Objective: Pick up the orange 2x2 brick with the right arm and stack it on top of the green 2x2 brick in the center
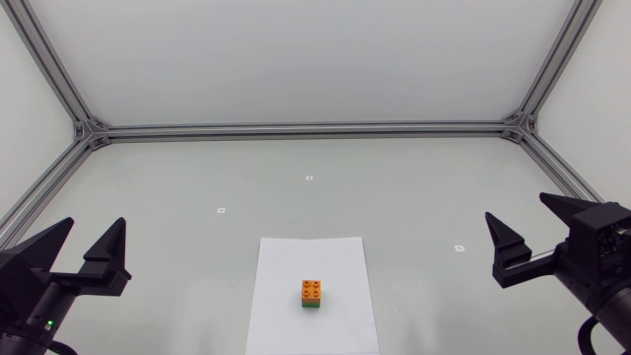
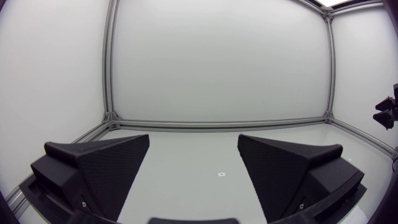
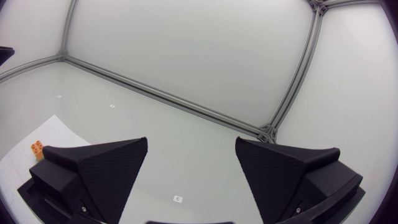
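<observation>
The orange 2x2 brick (image 1: 312, 289) sits squarely on top of the green 2x2 brick (image 1: 312, 305), near the middle of a white sheet (image 1: 286, 316). In the right wrist view the orange brick (image 3: 37, 148) shows just beyond my right gripper's finger, on the sheet (image 3: 59, 132). My right gripper (image 1: 516, 209) hangs open and empty well to the right of the stack; its wrist view (image 3: 191, 142) shows nothing between the fingers. My left gripper (image 1: 95, 229) is open and empty at the near left, seen also in its own view (image 2: 193, 140).
Aluminium frame rails (image 1: 306, 128) run along the table's back and sides. Small white markers (image 1: 309, 177) dot the grey tabletop, one (image 1: 458, 248) close to my right gripper. My right arm's gripper (image 2: 387, 113) shows at the far side of the left wrist view.
</observation>
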`<act>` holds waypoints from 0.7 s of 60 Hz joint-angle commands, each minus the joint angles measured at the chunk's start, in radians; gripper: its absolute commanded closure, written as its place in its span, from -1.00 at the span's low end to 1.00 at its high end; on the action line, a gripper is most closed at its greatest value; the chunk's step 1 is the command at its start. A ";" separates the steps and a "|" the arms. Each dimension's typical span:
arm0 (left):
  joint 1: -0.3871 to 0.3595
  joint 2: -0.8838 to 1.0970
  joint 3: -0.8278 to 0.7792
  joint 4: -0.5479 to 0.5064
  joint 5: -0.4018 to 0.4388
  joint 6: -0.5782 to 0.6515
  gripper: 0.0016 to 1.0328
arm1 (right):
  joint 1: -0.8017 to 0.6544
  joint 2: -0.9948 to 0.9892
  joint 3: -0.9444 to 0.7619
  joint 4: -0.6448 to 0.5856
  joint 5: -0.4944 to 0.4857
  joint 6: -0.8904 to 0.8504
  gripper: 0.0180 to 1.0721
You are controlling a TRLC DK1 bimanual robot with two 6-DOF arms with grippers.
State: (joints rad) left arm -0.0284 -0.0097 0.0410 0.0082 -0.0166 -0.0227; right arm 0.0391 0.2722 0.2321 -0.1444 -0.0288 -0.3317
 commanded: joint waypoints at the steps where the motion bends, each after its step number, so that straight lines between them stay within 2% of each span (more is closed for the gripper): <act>1: -0.001 -0.004 -0.041 -0.011 0.003 0.006 -0.92 | -0.011 -0.041 -0.049 0.030 0.009 0.074 -0.91; 30: -0.001 -0.004 -0.041 -0.011 0.003 0.006 -0.92 | -0.039 -0.272 -0.232 0.144 0.029 0.332 -0.91; 42: -0.001 -0.004 -0.041 -0.011 0.003 0.006 -0.92 | -0.039 -0.272 -0.232 0.144 0.029 0.332 -0.91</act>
State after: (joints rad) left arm -0.0284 -0.0097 0.0410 0.0082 -0.0166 -0.0227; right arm 0.0051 0.0055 0.0231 -0.0151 -0.0025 -0.0284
